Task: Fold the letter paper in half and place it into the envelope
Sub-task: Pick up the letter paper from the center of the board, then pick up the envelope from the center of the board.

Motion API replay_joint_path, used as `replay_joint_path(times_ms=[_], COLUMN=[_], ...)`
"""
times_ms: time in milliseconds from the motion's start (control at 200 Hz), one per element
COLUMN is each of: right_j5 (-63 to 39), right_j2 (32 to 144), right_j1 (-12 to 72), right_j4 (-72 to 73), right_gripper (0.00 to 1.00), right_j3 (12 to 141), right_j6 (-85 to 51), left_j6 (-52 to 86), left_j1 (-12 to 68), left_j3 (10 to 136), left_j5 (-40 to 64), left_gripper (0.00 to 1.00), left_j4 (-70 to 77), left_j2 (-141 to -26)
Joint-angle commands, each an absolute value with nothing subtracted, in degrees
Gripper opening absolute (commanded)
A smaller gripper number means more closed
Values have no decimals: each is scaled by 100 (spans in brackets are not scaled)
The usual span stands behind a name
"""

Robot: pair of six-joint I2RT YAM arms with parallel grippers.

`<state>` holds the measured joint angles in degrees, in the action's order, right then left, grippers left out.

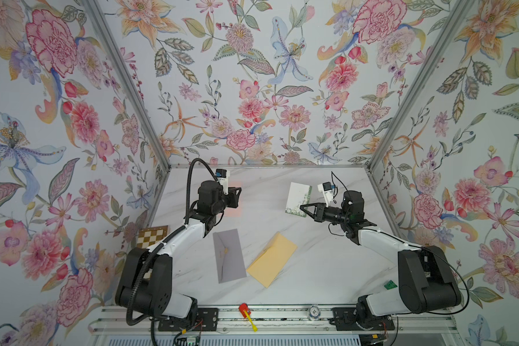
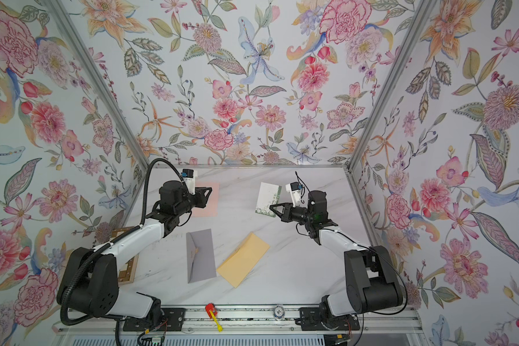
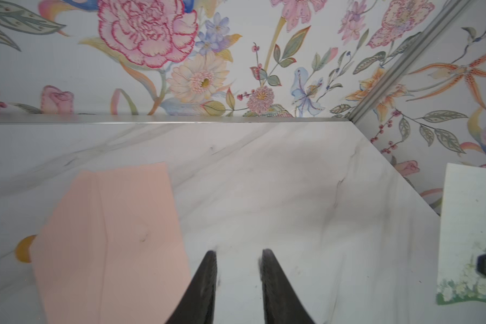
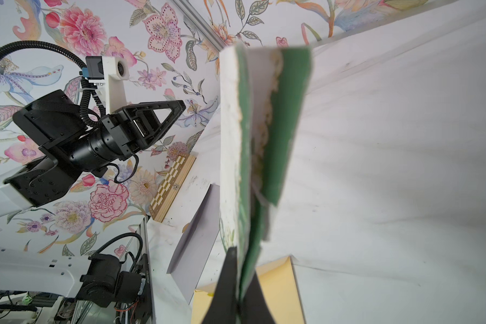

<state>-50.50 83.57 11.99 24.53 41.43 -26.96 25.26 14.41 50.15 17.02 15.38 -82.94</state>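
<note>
I read the table point(image 1: 312, 269) as white, marble-patterned. Lying flat on it:
- a pink envelope point(image 3: 110, 238) toward the back
- a grey envelope point(image 1: 229, 254) nearer the front
- a yellow envelope point(image 1: 271, 260) just beside the grey one
- a chessboard point(image 1: 152, 236) at the left edge

Left arm point(image 1: 174, 239): reaches from its base at the near edge toward the far left of the worktop point(image 1: 312, 269). The wrist is roughly level. The left claw point(image 3: 239, 259) points toward the centre, jaws parted by a clear gap with nothing between them.

Right arm point(image 1: 384, 242): reaches toward the far right. The right claw point(image 1: 302, 207) points toward the left arm, jaws closed on a near corner of the folded paper point(image 1: 297, 193).
</note>
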Motion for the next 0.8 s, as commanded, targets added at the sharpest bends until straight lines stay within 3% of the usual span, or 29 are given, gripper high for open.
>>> replay_joint_path(times_ms=[0, 310, 395, 796], right_j5=[-5062, -5193, -5220, -5234], right_j2=[8382, 8529, 8582, 8605], right_j1=[1256, 1370, 1409, 1556], right_j4=[2105, 2070, 2070, 2068], right_gripper=[0, 0, 0, 1], right_j3=[4406, 4508, 4526, 4570], right_j6=[-2420, -2391, -2391, -2452], left_j6=[2399, 2668, 2782, 3089], left_j1=[1019, 213, -1, -245], left_j3=[4741, 4558, 4731, 5455], left_j5=[1306, 1309, 1725, 2509], left_gripper=[32, 32, 32, 35], left_j4=[1137, 1566, 1676, 2093], left_j2=[-8273, -8796, -9206, -10577])
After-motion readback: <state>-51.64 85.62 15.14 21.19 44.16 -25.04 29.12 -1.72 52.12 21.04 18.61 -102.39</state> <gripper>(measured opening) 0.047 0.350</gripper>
